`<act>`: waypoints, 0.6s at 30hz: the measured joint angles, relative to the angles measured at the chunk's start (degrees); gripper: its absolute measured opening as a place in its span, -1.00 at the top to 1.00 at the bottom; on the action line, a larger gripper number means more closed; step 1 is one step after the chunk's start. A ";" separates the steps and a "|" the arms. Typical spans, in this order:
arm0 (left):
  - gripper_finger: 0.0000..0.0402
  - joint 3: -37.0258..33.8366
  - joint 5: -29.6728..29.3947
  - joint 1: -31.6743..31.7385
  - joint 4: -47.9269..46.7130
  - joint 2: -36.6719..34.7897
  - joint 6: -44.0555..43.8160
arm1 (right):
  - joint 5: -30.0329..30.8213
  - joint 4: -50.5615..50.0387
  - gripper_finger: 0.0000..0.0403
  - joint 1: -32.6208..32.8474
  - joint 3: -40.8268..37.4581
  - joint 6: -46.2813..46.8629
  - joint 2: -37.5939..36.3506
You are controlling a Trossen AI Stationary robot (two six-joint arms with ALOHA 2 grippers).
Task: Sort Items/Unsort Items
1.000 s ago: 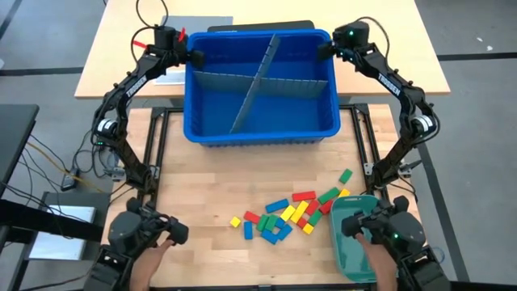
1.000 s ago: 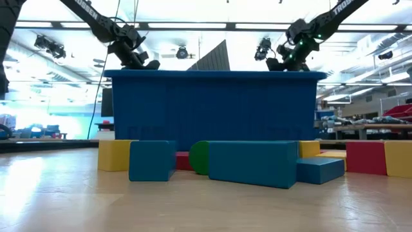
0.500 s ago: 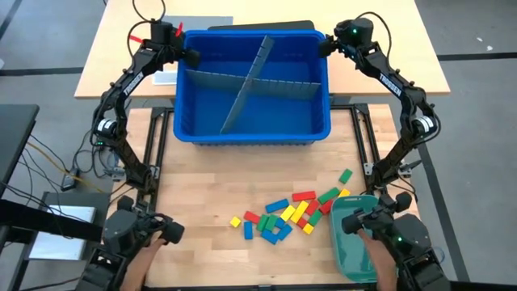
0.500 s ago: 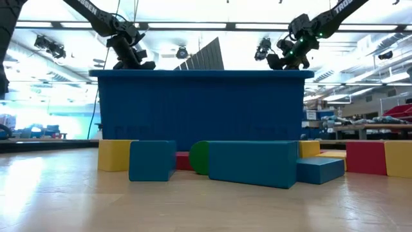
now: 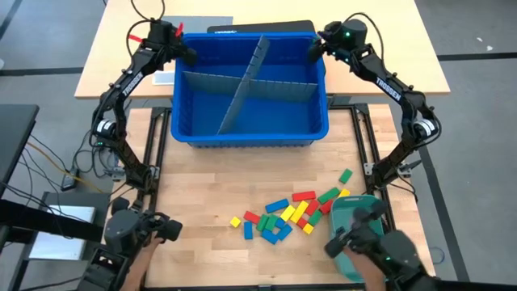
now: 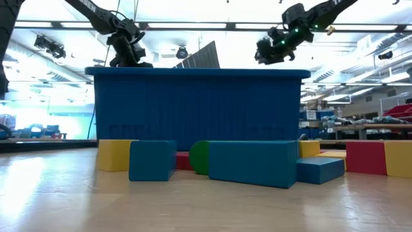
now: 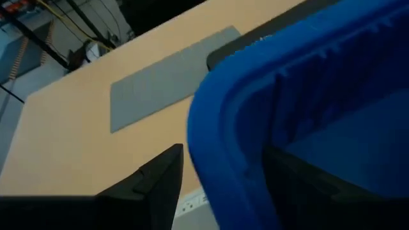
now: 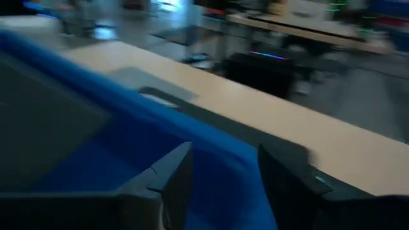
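Note:
A big blue bin (image 5: 246,121) with grey dividers (image 5: 242,85) stands at the table's far side. My left gripper (image 5: 184,52) is at the bin's far-left corner, part open around the rim. My right gripper (image 5: 317,50) hovers open just above the far-right corner (image 6: 267,55), with the blue rim (image 8: 211,150) showing below its fingers. The items, small red, yellow, green and blue blocks (image 5: 291,214), lie loose on the wooden board near the front (image 6: 251,161). My left gripper has the bin's rim at the far-left corner (image 7: 217,128) between its fingers, one finger outside the wall (image 7: 160,182) and one inside (image 7: 307,185). The fingers come from the table's left side, slanting downward, across the rim.
A teal tray (image 5: 349,212) lies at the front right beside the blocks. A person's hands on dark control handles show at the near edge (image 5: 133,234) (image 5: 380,255). A grey flat sheet (image 7: 166,83) lies on the light tabletop behind the bin. Black rails (image 5: 367,137) border the board.
The bin has shifted toward the table's left edge, my left gripper going with it at the corner. My right gripper, at the far-right rim before, has risen above it and gone toward the left.

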 joint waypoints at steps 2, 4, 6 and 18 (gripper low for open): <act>-0.09 0.00 -0.02 0.00 0.33 -0.13 -0.25 | -2.67 -2.11 0.27 1.57 0.00 0.11 0.09; -0.09 0.00 -0.02 -0.15 0.28 -0.26 -0.52 | -2.75 -4.18 0.43 2.94 -0.02 -1.48 0.22; -0.09 -0.04 0.44 -0.25 0.26 -0.92 -0.57 | -1.36 -5.36 0.61 3.70 -0.02 -3.20 0.22; -0.08 -0.11 14.42 -2.60 -4.01 -11.25 -0.72 | -5.58 -9.61 0.84 2.92 -0.09 -1.48 -2.26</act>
